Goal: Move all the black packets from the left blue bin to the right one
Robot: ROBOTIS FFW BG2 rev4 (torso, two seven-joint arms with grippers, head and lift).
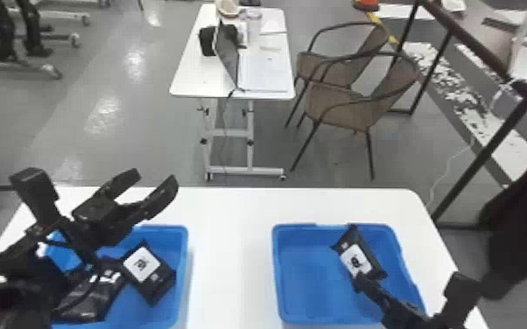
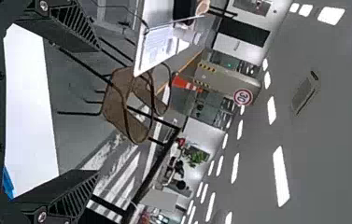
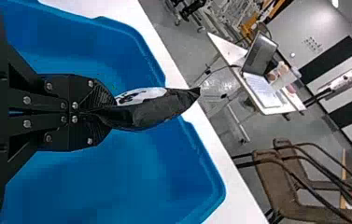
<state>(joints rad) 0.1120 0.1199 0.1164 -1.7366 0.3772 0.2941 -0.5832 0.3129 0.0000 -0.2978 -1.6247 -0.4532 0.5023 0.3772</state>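
White table [image 1: 223, 210] beneath: left arm [image 1: 100, 214] raised, jaws apart; right arm [image 1: 378, 295] low, jaws tight on packet [image 1: 365, 258].

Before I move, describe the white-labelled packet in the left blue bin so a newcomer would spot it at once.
On the white table, find the left blue bin. Near its right wall lies a black packet, tilted diagonally, with a square white label facing up. The dark, glinting packaging to its left shows no such label.
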